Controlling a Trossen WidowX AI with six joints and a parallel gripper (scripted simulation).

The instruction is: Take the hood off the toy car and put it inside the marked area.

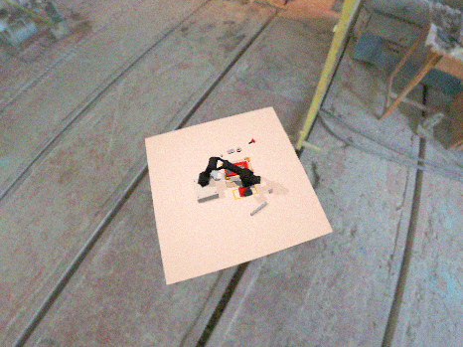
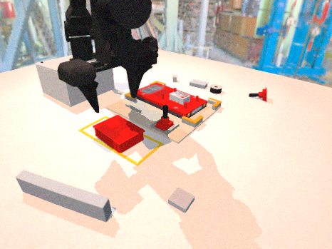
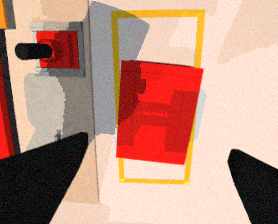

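Observation:
The red hood [image 2: 119, 133] [image 3: 157, 118] [image 1: 243, 189] lies flat on the table inside the yellow marked rectangle [image 2: 87, 127] [image 3: 115, 60]; in the wrist view one corner reaches the yellow line. My gripper [image 2: 115, 103] [image 3: 158, 147] is open and hangs above the hood, with its black fingers apart on either side and clear of it. The red toy car body [image 2: 172, 98] [image 1: 239, 163] sits without its hood on a tan board [image 2: 179, 133] behind the marked area.
A grey box [image 2: 57, 83] stands at the back left. A long grey bar [image 2: 62, 195] and a small grey block [image 2: 181, 199] lie in front. A red base with a black peg [image 2: 164, 122] [image 3: 55, 49] stands on the board. Small parts [image 2: 216, 88] [image 2: 261, 94] lie behind.

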